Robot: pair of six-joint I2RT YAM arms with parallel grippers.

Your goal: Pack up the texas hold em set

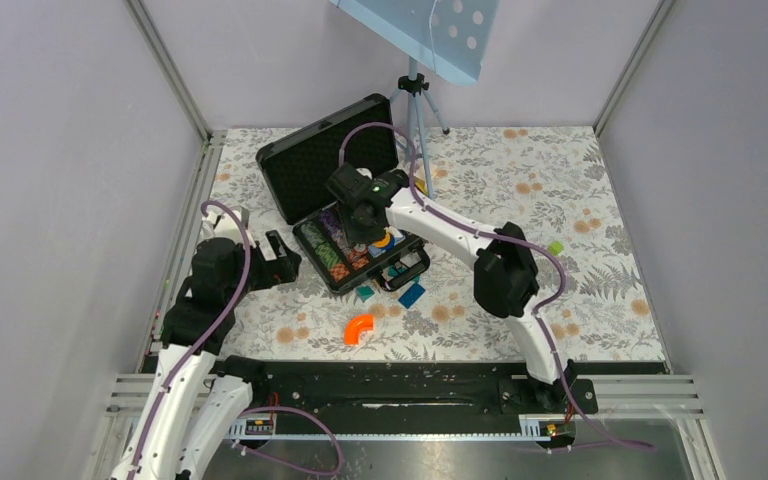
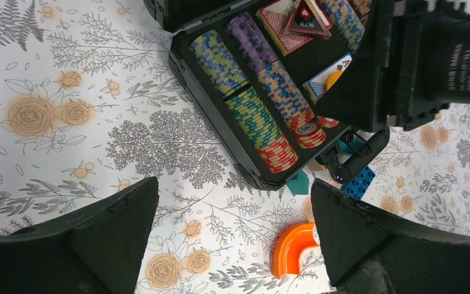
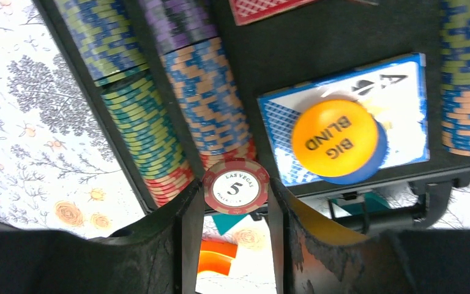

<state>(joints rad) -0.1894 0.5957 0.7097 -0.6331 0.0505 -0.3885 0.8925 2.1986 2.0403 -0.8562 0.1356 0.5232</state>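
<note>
Your right pincer (image 3: 235, 201) is clenched on a red chip (image 3: 235, 185) marked 5, pinched by its edges at the near end of the middle chip row (image 3: 205, 98) in the briefcase (image 2: 217, 131). The left pincer (image 2: 232, 184) is released, jaws wide, hovering over the counter (image 2: 67, 73) just left of the case. The rest of the set sits inside it.

Risks, imo: the chip hangs right at the case's near wall, so a sloppy release prob drops it outside, toward the orange curved piece (image 2: 290, 245). The row looks near full, and forcing it could pop neighbours. The Big Blind button (image 3: 335, 138) lies loose on the blue deck (image 3: 404, 92) & may jam the lid (image 1: 325, 160).

The right wrist view shows the grip & chip face, while the top view hides the grip under the wrist. Only the top view shows the whole lid, raised behind the case. Only the left wrist view shows the All In marker (image 2: 306, 15) on the red deck (image 2: 278, 24).
</note>
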